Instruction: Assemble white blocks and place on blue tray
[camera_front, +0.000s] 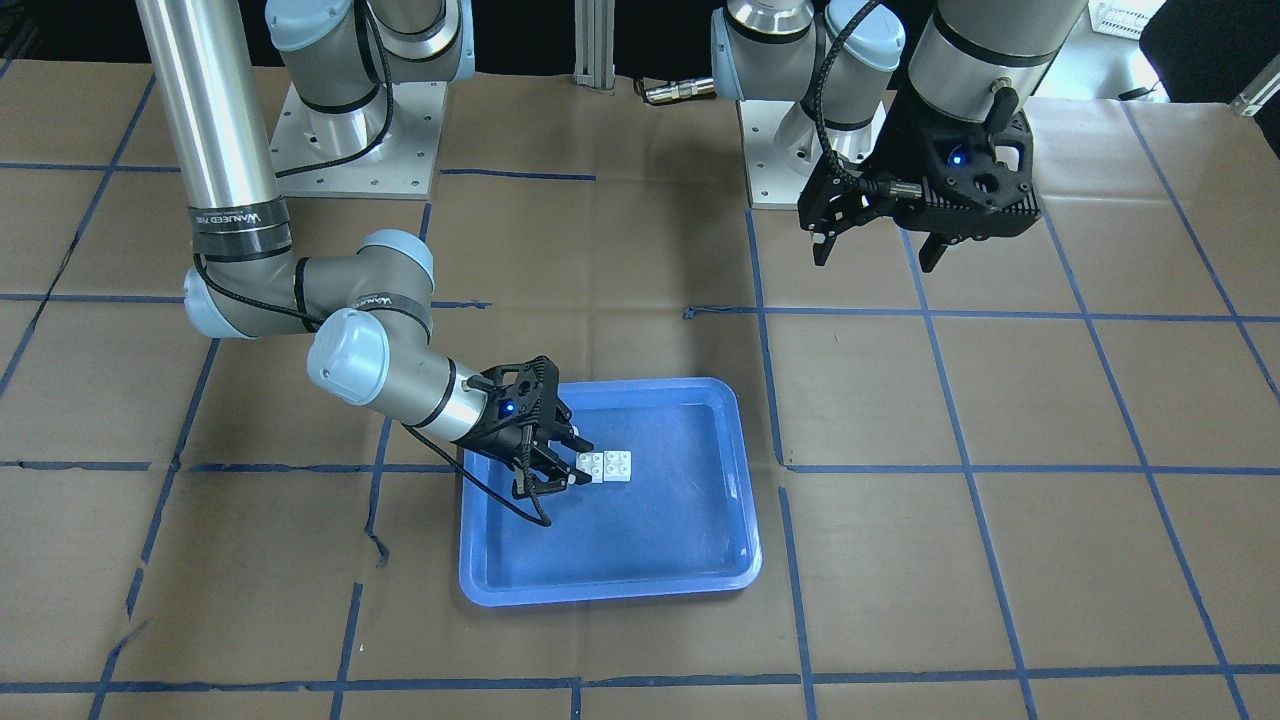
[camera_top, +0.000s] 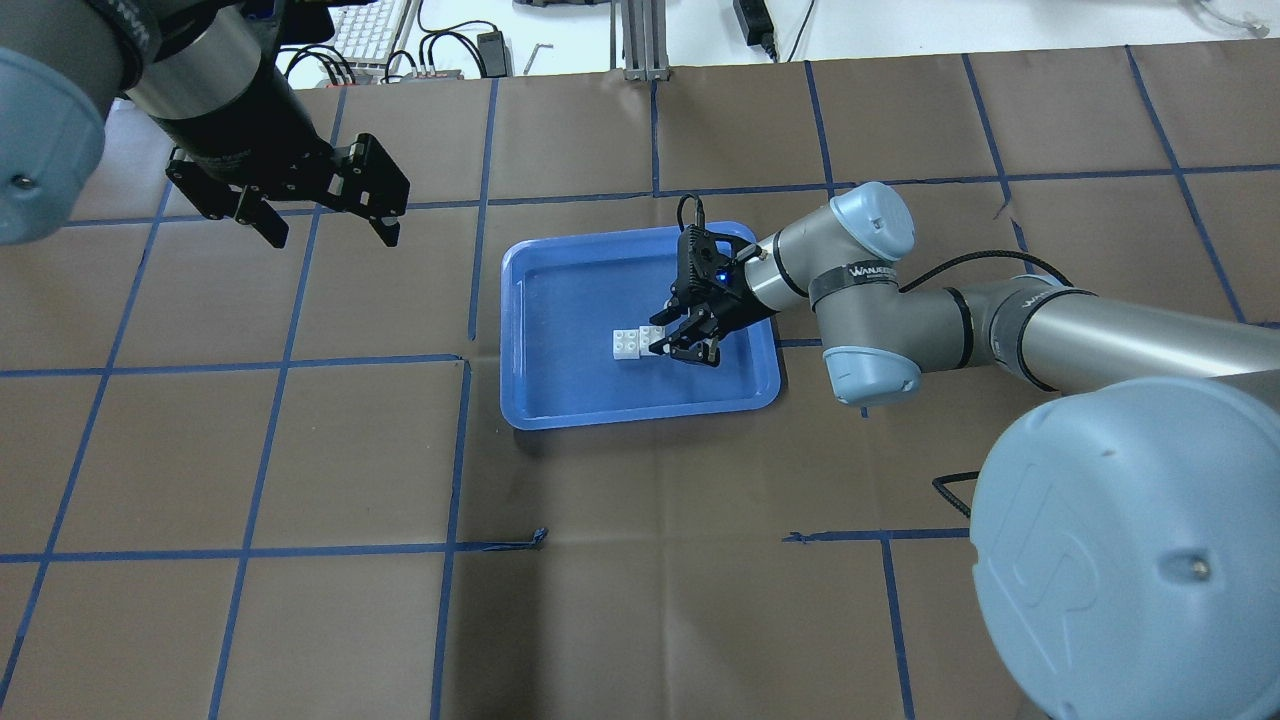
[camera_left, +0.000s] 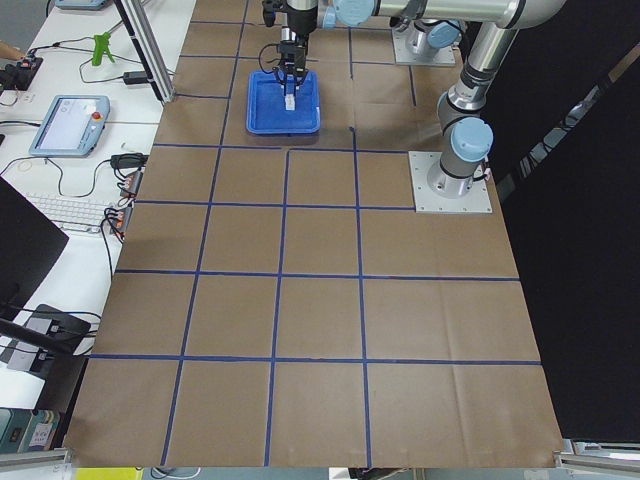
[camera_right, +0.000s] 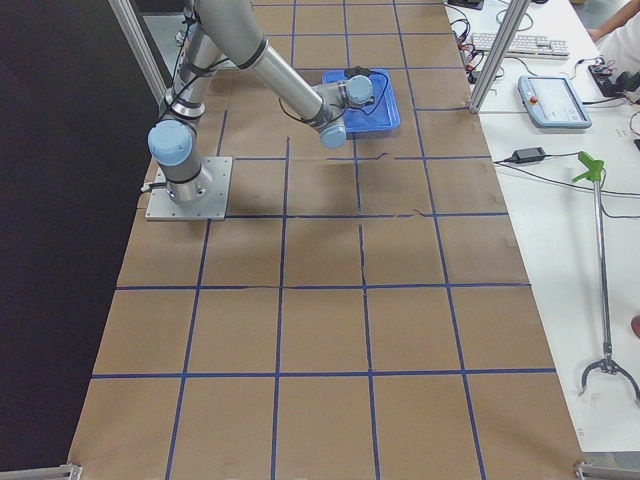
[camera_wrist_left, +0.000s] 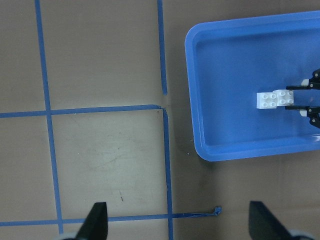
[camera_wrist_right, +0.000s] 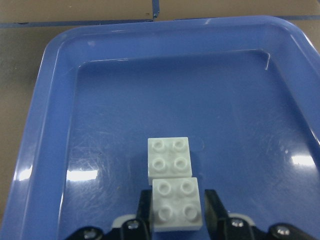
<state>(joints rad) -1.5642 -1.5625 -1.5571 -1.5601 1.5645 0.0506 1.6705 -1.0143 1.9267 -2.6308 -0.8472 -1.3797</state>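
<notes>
Two white blocks (camera_front: 608, 466) lie joined, side by side, on the floor of the blue tray (camera_front: 600, 590). They also show in the overhead view (camera_top: 630, 343) and the left wrist view (camera_wrist_left: 272, 99). My right gripper (camera_front: 572, 462) reaches low into the tray and is opening around the nearer block. In the right wrist view its fingers (camera_wrist_right: 146, 207) stand loosely at that block's two sides, and the farther block (camera_wrist_right: 170, 160) sticks out ahead. My left gripper (camera_front: 878, 258) is open and empty, high above bare table, away from the tray.
The tray (camera_top: 640, 415) sits mid-table on brown paper marked with blue tape lines. The arm bases (camera_front: 350, 140) stand behind it. Keyboards, cables and a pendant (camera_left: 70, 125) lie on the white bench beyond the table edge.
</notes>
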